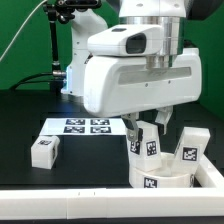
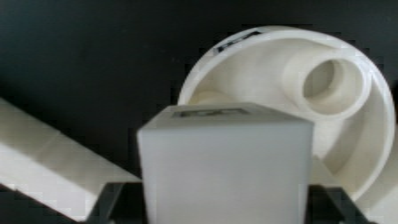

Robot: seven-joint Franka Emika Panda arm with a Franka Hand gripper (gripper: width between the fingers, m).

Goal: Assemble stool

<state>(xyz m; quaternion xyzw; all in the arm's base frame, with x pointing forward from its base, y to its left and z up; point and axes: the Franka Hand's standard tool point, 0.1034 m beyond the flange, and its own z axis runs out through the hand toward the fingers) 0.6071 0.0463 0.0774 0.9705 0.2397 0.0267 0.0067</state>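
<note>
The gripper [image 2: 222, 198] was clamped on an upright stool leg [image 2: 221, 150], long axis vertical, standing in the round seat [image 2: 249, 60], which lay near, on the exterior view's right. Its open socket [image 2: 338, 85] sat slightly aside from the leg.

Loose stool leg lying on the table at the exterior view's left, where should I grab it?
Grip the loose stool leg across its two long flat sides, coming from straight above: it lies flat on the table, apart from the marker board.
</note>
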